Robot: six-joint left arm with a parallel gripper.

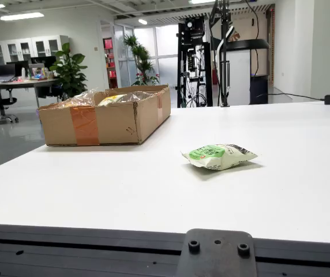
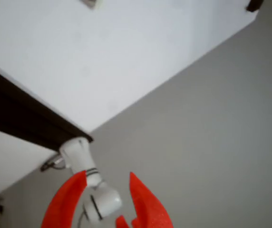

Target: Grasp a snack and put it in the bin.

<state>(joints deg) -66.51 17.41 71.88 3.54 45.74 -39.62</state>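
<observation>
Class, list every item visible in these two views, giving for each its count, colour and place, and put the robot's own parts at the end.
snack packet: one, green and white, lying on the white table in the view from the side, right of the box.
cardboard box: one, brown with orange tape, far left part of the table; clear wrapped snacks show over its rim, number unclear.
table: one, white, fills the foreground.
potted plants: at least two, green, on the office floor behind.
black stand: one, beyond the table's far edge.
gripper: one, red fingers apart, holding nothing, in the view that rides on the gripper.
</observation>
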